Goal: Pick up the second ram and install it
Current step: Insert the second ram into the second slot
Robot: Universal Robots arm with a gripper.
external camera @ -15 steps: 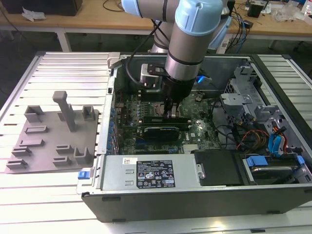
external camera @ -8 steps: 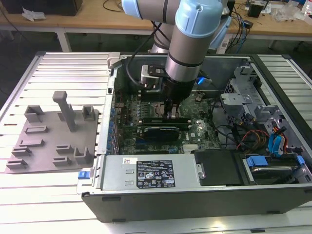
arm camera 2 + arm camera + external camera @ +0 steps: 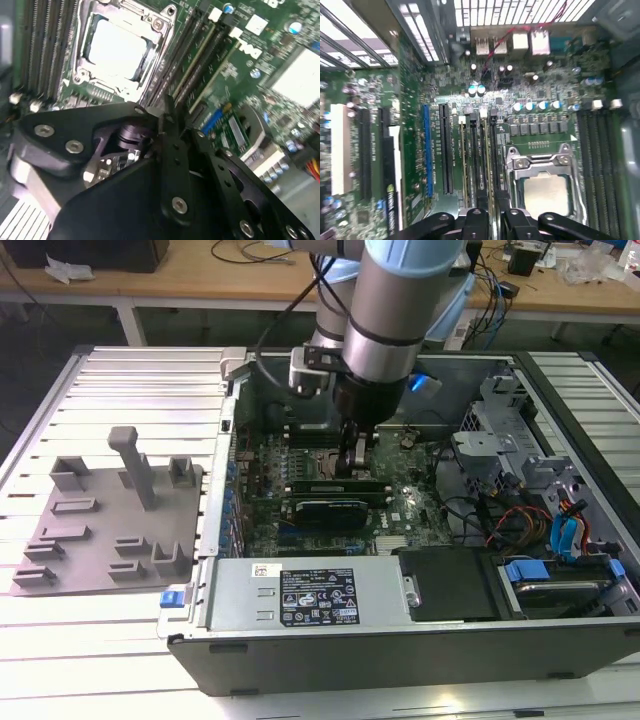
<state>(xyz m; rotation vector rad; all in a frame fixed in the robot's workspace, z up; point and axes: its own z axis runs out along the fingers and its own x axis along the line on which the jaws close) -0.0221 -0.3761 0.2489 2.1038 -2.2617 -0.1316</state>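
The thin green second ram [image 3: 489, 165] stands in its slot, the tool's [image 3: 492, 220] fingers closed on it.

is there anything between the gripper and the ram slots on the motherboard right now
Nothing visible. In the exterior view the gripper is down inside the open case, right above the ram slots beside the CPU socket. Both wrist views show the fingers directly over those slots, with no cable or part between.
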